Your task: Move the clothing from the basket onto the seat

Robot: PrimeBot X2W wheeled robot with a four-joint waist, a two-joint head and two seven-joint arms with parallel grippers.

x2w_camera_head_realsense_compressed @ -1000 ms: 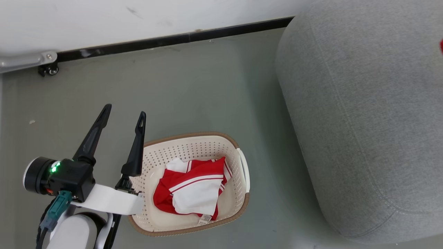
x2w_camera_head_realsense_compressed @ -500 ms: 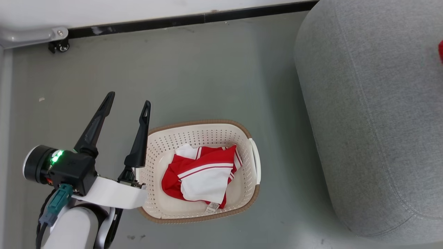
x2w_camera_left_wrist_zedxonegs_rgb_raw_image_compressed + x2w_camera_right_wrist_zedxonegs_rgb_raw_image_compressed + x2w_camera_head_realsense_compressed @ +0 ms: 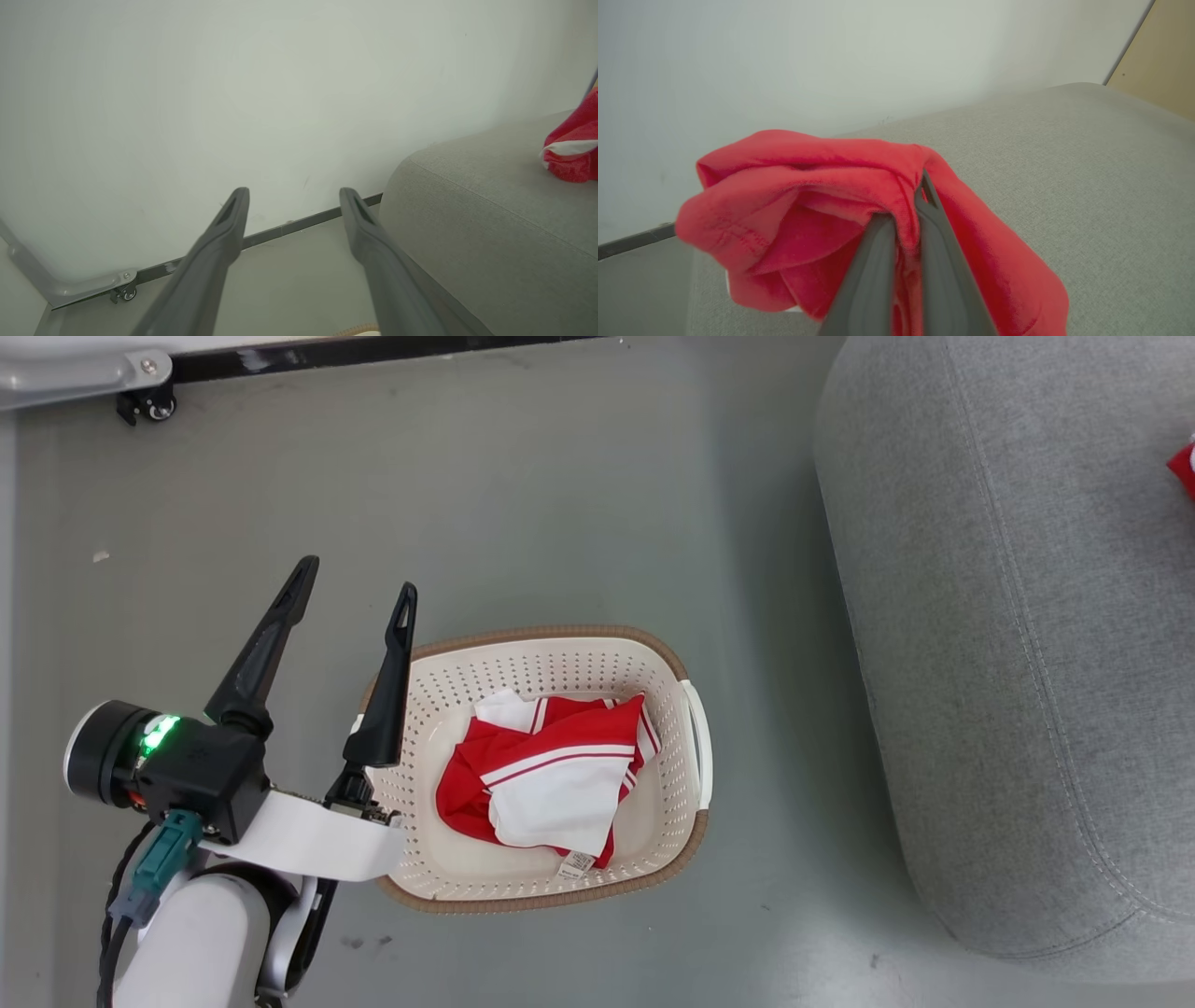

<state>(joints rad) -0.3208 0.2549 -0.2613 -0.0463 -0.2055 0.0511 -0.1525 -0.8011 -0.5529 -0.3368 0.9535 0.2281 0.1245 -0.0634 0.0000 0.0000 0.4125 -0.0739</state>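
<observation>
The right claw (image 3: pixel 908 200) is clamping a bright red soft garment (image 3: pixel 798 186) over the large grey fabric seat (image 3: pixel 1064 163), mid-frame; releasing it seems next. The left claw (image 3: pixel 357 577) is hanging open beside the oval cream plastic basket (image 3: pixel 560 633), lower left.

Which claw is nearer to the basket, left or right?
Left. The left claw hovers open at the basket rim; the right claw grips a red garment over the seat.

clothing (image 3: pixel 551 775): red-white, crumpled in basket (image 3: pixel 523 674) | basket: cream, upright, near seat (image 3: pixel 1008 616) | seat: grey
</observation>
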